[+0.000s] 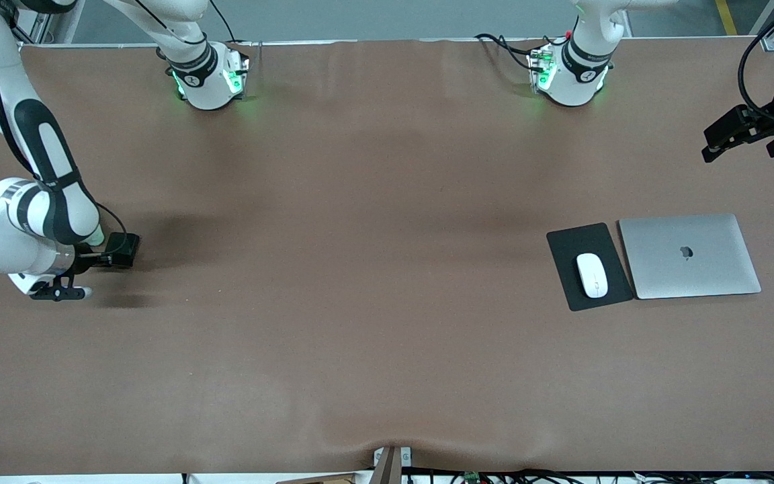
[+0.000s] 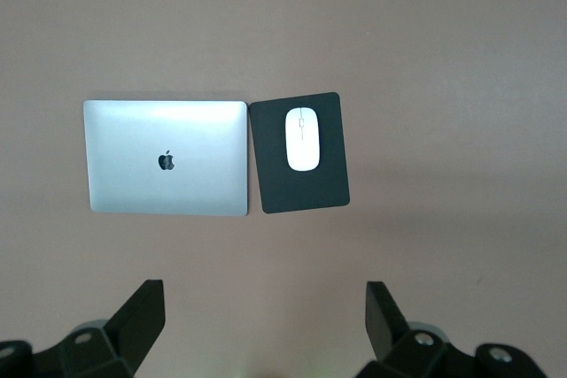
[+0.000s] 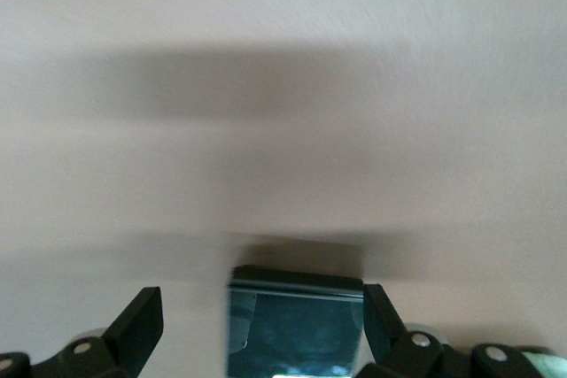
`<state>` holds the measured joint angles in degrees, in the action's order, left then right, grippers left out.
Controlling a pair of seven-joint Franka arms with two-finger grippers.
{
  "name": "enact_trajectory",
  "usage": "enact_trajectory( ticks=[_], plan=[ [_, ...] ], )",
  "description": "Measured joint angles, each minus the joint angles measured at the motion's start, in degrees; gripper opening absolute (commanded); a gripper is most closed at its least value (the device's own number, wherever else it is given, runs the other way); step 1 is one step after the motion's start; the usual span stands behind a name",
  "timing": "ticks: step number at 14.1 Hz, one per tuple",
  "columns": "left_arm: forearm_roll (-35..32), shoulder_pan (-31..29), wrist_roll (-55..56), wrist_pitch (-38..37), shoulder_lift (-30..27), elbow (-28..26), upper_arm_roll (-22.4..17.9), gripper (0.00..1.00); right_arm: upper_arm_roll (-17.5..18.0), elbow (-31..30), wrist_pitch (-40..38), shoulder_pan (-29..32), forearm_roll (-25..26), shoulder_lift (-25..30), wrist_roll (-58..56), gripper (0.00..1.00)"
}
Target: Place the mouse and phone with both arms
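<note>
Mouse (image 1: 592, 275) lies on a thin black mouse pad (image 1: 588, 266) in the right half of the front frame, toward the left arm's end of the table (image 1: 360, 349), with a closed silver laptop (image 1: 689, 255) just beside the pad, their edges almost touching. The left wrist frame shows the same group from above: mouse (image 2: 302, 139) on the upper part of the pad (image 2: 299, 153), laptop (image 2: 166, 158) beside it.

The left gripper (image 1: 740, 134) hangs at the upper right edge of the front frame, over bare table near the table's end, well apart from the mouse and pad. Its fingers (image 2: 142, 312) stand wide apart with nothing between them.

The right gripper (image 1: 58, 290) is low at the left edge of the front frame, at the right arm's end of the table. In the right wrist frame the phone (image 3: 297, 320) lies flat on the table at the bottom centre, between the two fingers (image 3: 140, 323). The fingers stand apart, with a gap showing on the left side of the phone, so they do not clamp it. In the front frame the phone itself is hidden under the wrist.
</note>
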<state>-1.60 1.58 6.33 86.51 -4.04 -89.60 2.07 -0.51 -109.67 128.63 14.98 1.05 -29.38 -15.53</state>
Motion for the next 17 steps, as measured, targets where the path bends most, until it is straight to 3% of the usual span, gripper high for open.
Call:
enact_trajectory(
  ticks=[4,6,9,14,17],
  plan=[
    [0.0,-0.4,-0.1,0.1,0.3,-0.3,0.6,1.00,0.3,0.8,-1.6,-5.5,0.0,6.5,0.9,1.00],
    [0.0,-3.0,-0.1,0.3,0.8,-0.3,4.0,1.00,0.4,1.7,-5.4,-7.8,0.0,10.0,2.7,1.00],
    [0.0,-4.5,-0.1,0.4,0.9,-0.2,6.9,1.00,0.6,5.3,-14.0,-10.6,0.0,14.9,6.0,1.00],
    [0.0,-5.1,-0.1,0.4,0.9,0.8,6.9,1.00,0.7,13.5,-28.8,-12.1,-0.4,20.4,8.9,1.00],
    [0.0,-5.1,-0.1,0.3,0.9,1.1,6.9,1.00,0.6,15.3,-34.4,-12.2,-2.4,23.0,9.4,1.00]
  ],
)
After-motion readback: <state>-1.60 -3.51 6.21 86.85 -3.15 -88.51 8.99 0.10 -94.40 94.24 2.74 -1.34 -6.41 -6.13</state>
